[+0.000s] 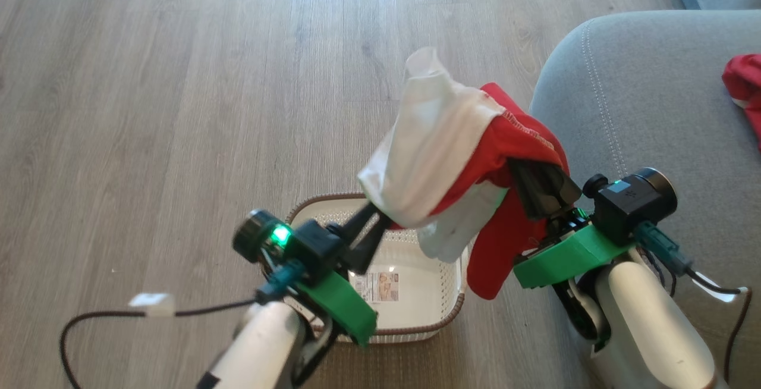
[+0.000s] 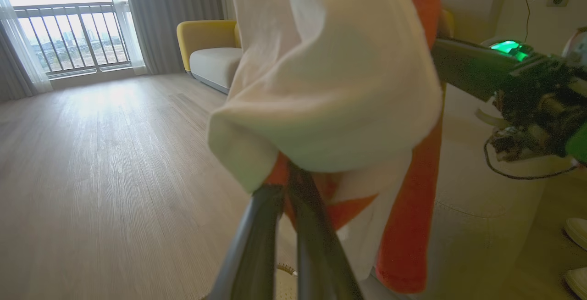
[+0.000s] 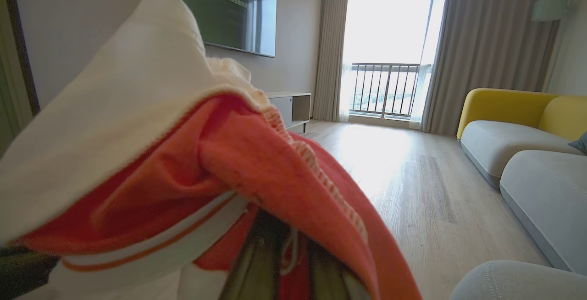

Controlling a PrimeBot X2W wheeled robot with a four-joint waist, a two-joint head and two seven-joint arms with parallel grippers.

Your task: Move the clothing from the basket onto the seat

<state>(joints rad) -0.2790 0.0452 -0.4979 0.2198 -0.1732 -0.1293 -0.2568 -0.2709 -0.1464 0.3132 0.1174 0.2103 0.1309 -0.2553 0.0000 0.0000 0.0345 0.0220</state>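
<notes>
A red garment with white lining hangs in the air between both grippers, above the cream basket on the floor. My left gripper is shut on its lower left edge; its fingers pinch the cloth in the left wrist view. My right gripper is shut on the red right side, its fingertips buried in fabric. The basket's bottom shows its label sticker and no cloth. The grey seat lies to the right, with a second red garment on it.
Wood floor spreads left and ahead. A black cable with a white tag trails from my left arm. A yellow and grey sofa and a TV cabinet stand farther off in the room.
</notes>
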